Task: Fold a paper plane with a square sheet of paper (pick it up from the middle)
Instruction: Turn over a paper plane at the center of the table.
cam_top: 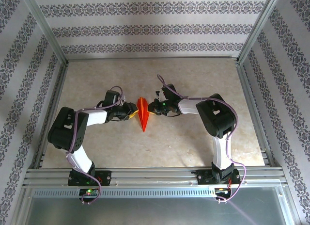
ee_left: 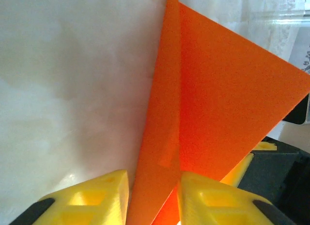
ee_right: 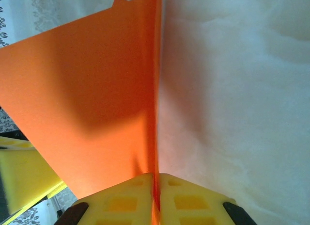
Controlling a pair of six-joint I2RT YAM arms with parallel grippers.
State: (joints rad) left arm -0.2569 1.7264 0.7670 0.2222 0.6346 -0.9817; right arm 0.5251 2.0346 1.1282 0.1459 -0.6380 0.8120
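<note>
The paper plane (cam_top: 142,114) is a narrow orange-red dart standing on edge mid-table, nose toward the near side. My right gripper (cam_top: 153,107) reaches it from the right. In the right wrist view its yellow fingers (ee_right: 121,200) are pressed together on the thin right edge, my right gripper (ee_right: 156,179) shut on the paper plane (ee_right: 97,89). My left gripper (cam_top: 130,112) comes from the left. In the left wrist view my left gripper (ee_left: 152,181) has its fingers (ee_left: 97,196) apart on either side of the paper plane (ee_left: 218,89), whose folded layers fill the gap.
The beige table (cam_top: 193,137) is bounded by metal frame posts and a front rail (cam_top: 155,174), with patterned walls on three sides. Both arms bend inward from their bases at the near edge.
</note>
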